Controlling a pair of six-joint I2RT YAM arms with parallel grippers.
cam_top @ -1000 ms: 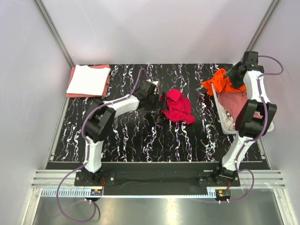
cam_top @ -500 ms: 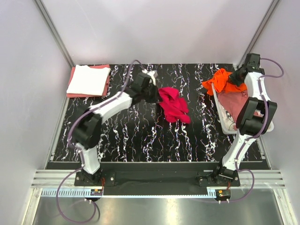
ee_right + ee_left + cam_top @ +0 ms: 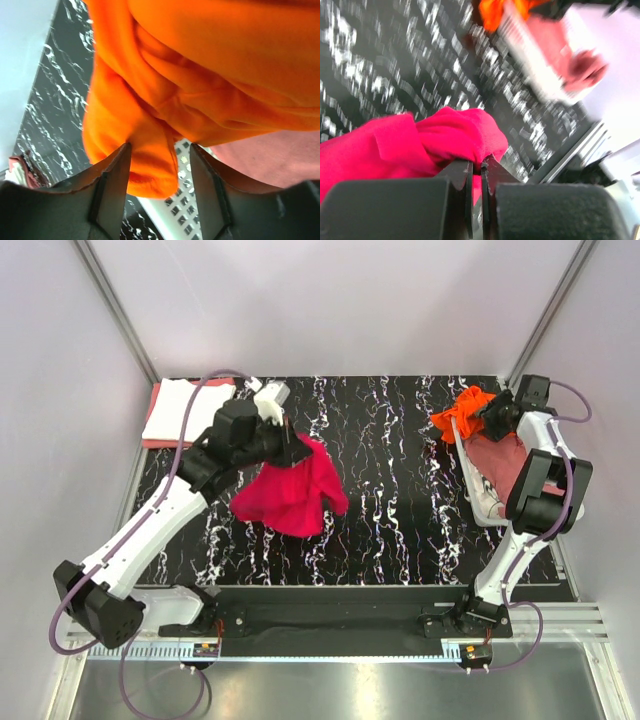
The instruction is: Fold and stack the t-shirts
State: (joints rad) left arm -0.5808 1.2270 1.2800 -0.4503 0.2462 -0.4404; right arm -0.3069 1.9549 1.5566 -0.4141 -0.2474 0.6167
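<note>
Left gripper [image 3: 481,162] clamps crimson t-shirt [image 3: 395,145]; right gripper [image 3: 159,147] gapes around orange t-shirt [image 3: 210,75] over basket [image 3: 185,210] holding salmon t-shirt [image 3: 270,160]

The left arm [image 3: 150,525] reaches out to the left from its base, its links bending sharply at the elbow and back up to the wrist. The left gripper [image 3: 295,452] turns toward the other arm's side. In the wrist view its jaws are closed to a thin slit, pinching a fold of the crimson-red t-shirt [image 3: 295,495], which bunches just above the fingertips and hangs from them. The right arm [image 3: 545,490] stands folded, with its forearm reaching away from the base. The right gripper [image 3: 487,418] faces inward with its jaws apart. A lump of the orange t-shirt [image 3: 150,165] sits between them, touching one finger [image 3: 112,185], with a gap beside the other.
</note>
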